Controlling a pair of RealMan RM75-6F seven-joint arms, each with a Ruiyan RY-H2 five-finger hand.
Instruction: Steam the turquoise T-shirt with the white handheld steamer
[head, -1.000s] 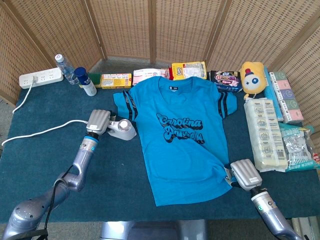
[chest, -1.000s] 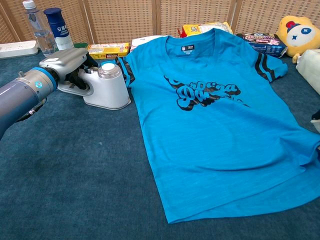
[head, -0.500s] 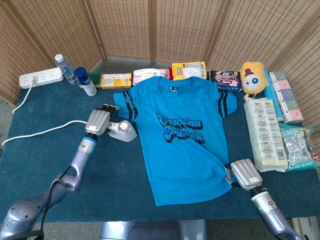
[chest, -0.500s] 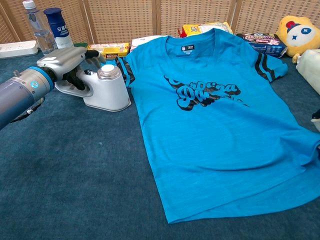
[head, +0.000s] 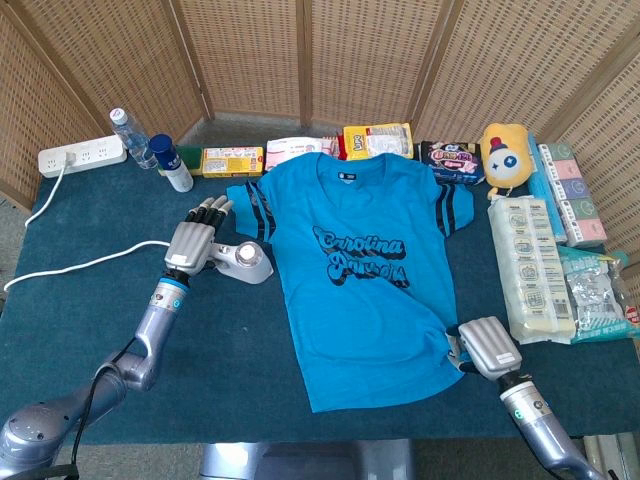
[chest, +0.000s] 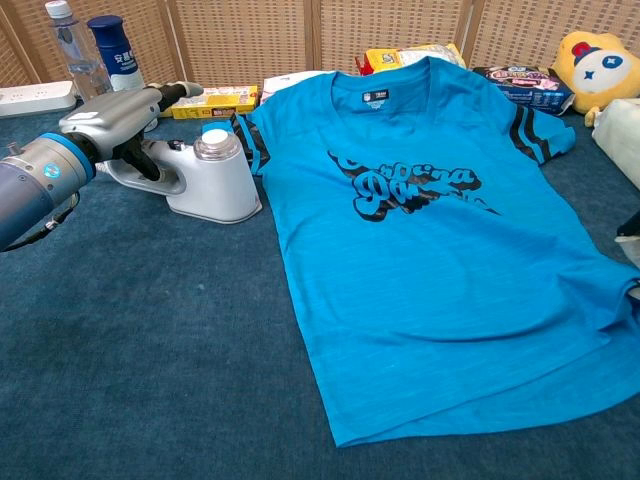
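One turquoise T-shirt (head: 360, 260), one white steamer (chest: 205, 180), two bottles (head: 150, 150)

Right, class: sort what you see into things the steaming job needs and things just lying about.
Needed: turquoise T-shirt; white handheld steamer; left hand, fingers extended over the steamer's handle; right hand at the shirt's hem.

Lying about: yellow plush toy; clear water bottle; white power strip; yellow snack box.
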